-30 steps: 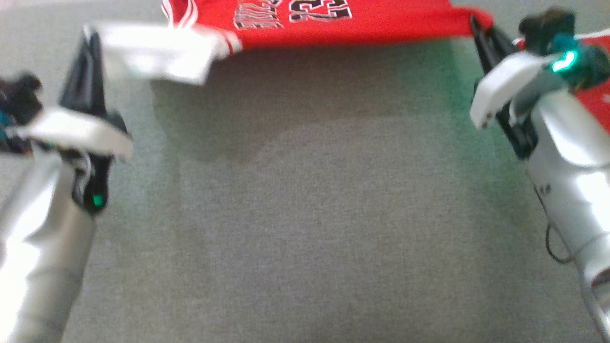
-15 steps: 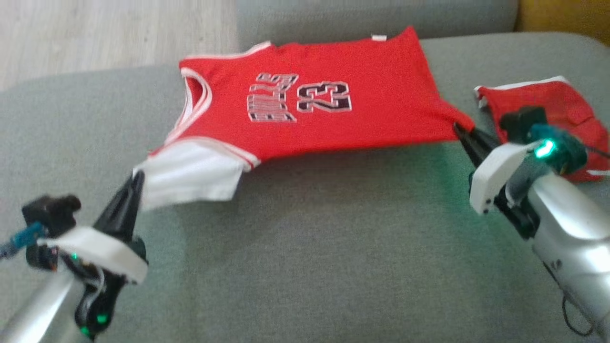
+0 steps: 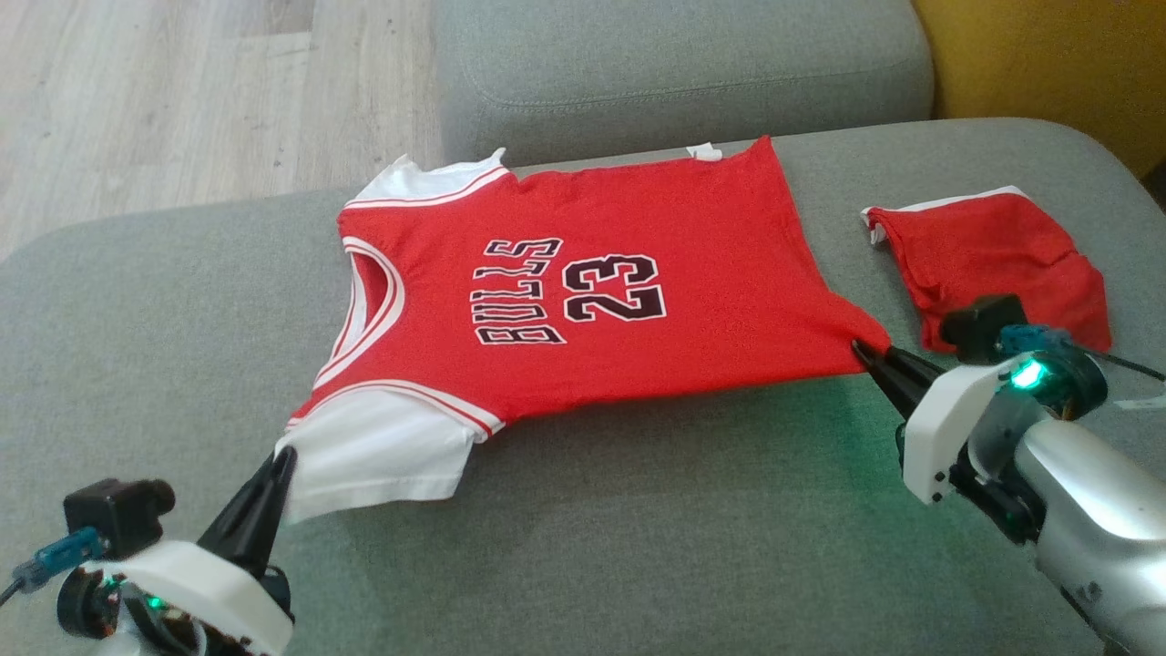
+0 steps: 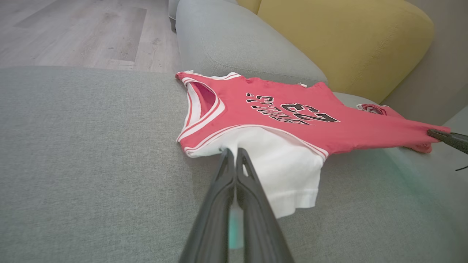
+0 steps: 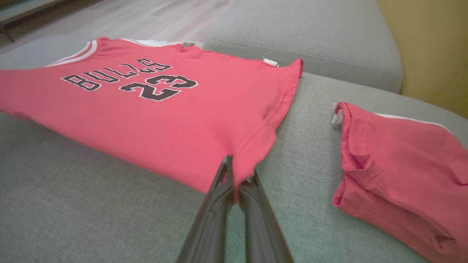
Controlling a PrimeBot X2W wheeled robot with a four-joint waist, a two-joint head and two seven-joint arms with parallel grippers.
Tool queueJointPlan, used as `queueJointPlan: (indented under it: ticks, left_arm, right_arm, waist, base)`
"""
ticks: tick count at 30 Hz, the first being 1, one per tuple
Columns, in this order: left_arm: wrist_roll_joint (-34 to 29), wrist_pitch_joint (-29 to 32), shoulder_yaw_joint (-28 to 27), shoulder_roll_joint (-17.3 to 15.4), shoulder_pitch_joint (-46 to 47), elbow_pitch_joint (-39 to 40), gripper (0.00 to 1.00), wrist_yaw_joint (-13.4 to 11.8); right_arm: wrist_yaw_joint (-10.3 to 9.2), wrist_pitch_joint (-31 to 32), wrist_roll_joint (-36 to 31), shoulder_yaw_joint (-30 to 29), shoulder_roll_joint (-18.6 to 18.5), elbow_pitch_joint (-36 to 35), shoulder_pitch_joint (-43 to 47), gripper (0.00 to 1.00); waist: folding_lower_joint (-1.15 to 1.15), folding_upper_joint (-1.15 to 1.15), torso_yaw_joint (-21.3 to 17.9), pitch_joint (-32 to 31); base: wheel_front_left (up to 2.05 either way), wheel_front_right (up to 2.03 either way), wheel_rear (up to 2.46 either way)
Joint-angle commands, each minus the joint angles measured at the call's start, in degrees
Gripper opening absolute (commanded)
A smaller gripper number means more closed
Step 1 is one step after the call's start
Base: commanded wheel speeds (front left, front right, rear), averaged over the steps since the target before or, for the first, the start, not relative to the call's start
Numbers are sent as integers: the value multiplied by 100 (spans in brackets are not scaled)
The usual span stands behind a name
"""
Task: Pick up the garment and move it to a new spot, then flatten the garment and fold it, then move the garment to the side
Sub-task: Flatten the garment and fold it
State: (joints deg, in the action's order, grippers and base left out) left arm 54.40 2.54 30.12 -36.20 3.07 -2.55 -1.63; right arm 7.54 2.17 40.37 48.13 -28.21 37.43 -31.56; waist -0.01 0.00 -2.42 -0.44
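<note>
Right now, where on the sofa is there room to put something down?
Best spot: the bare grey cushion in front of the jersey, between the left end effector and right end effector. Also free: the cushion left of the collar, toward the wooden floor. Crowded: the right side, where the folded red garment lies close to the jersey's hem.

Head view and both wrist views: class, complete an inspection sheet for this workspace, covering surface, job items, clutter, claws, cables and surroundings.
Surface: grey fabric sofa seat.
Job's things: red jersey spread print side up, near edge stretched between the claws.
Clutter: second red garment lying folded beside the jersey's hem.
Claws: left claw shut on the white sleeve; right claw shut on the hem corner.
Cables: thin dark cable at the right wrist; blue-tipped lead at the left wrist.
Surroundings: wooden floor, grey cushion, yellow cushion.
</note>
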Motion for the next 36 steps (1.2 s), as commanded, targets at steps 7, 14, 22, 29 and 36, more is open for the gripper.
queueJointPlan:
  ticks: [7, 14, 22, 29, 36]
  left_arm:
    - [21, 79, -357, -282, 478, 317, 0, -165]
    - [50, 538, -306, -358, 1162, -60, 0, 5]
    - [-222, 1207, -122, -456, 2470, -807, 0, 297]
    - [-577, 1635, 134, -389, 3470, -1632, 0, 470]
    - [-1013, 1717, 500, -184, 4277, -2494, 0, 688]
  right_arm:
    - [-5, 124, -45, -193, -188, -438, -150, 0]
    - [-5, 313, -300, -370, 63, -510, -414, 0]
    - [-5, 646, -378, -623, 481, -245, -952, 0]
    - [-5, 791, -451, -863, 822, 332, -1463, 0]
    - [-5, 832, -545, -856, 1108, 825, -1917, 0]
  waist:
    - [1, 0, -16, 274]
    - [1, 0, -68, 671]
    - [1, 0, -175, 1127]
    - [1, 0, -228, 1506]
    - [1, 0, -253, 1831]
  base:
    - [0, 0, 0]
    - [0, 0, 0]
    - [0, 0, 0]
    - [0, 0, 0]
    - [0, 0, 0]
